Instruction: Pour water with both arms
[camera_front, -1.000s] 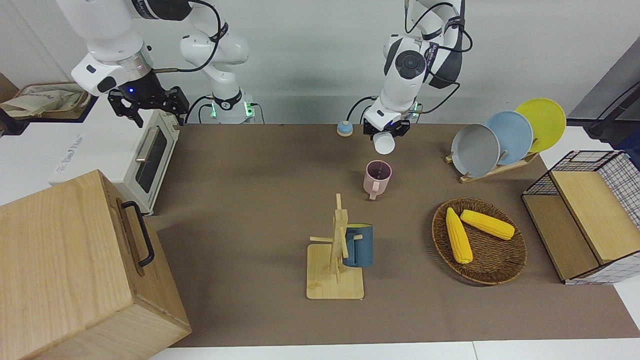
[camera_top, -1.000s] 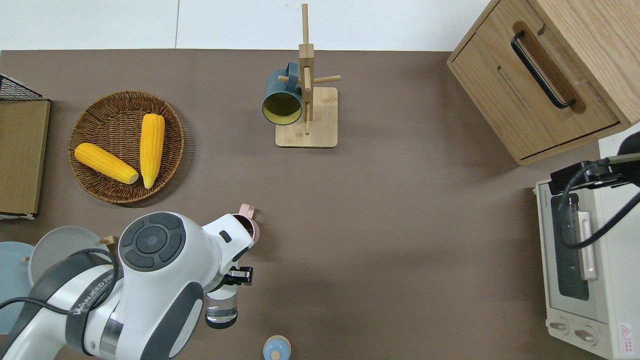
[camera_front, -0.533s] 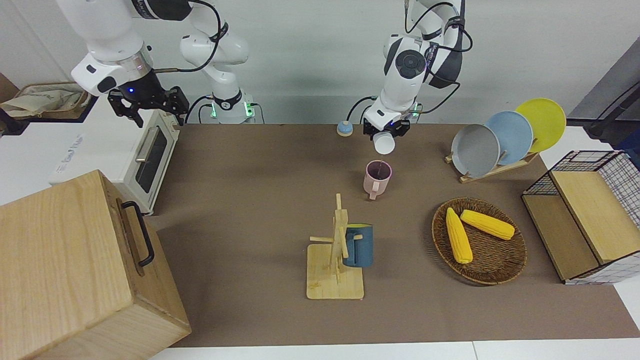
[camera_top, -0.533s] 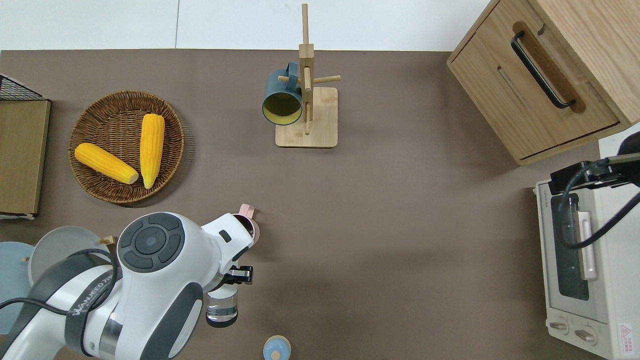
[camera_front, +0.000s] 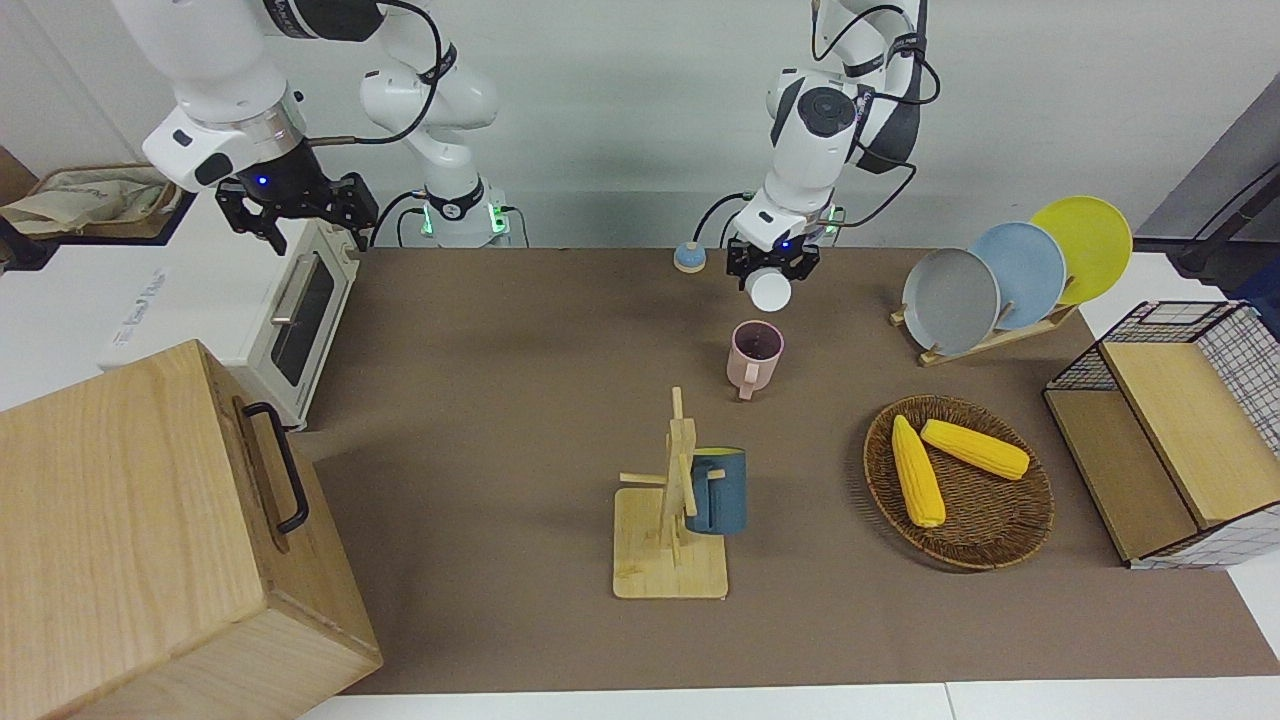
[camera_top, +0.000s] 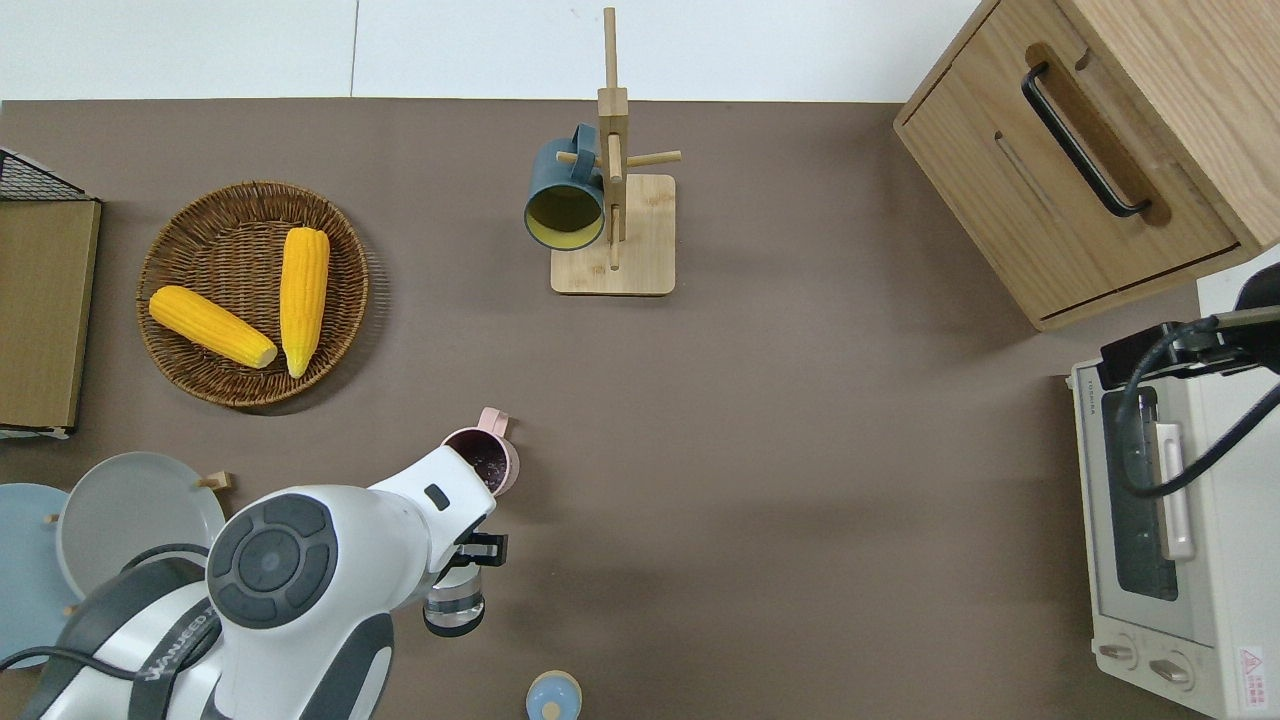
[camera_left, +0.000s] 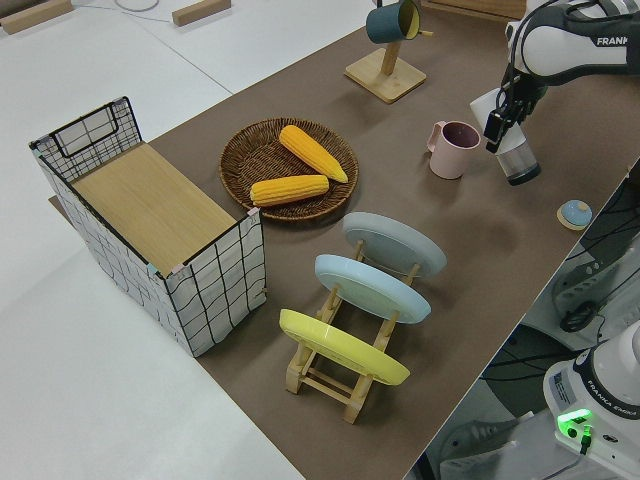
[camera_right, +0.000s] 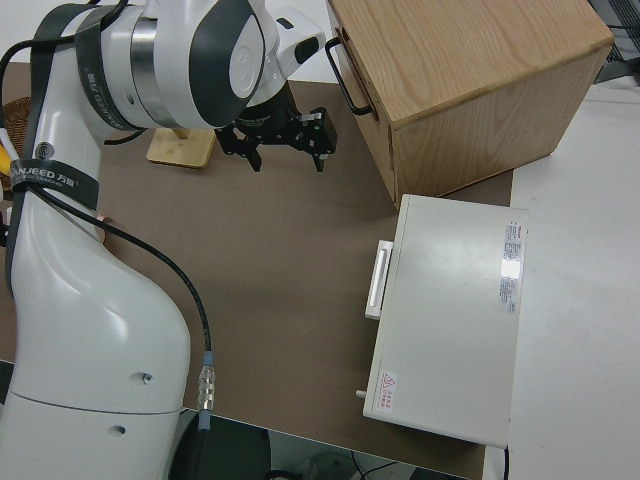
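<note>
L gripper (camera_front: 770, 262), clamped on clear bottle (camera_top: 453, 606), has tipped back off pink mug (camera_front: 754, 355); pour looks done; R arm parked.

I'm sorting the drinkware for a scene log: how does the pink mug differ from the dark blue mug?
The pink mug stands upright on the table with its mouth up; the dark blue mug hangs on the wooden mug rack, mouth sideways. The pink one is nearer to the robots, by the left pincer. Both have a handle.
</note>
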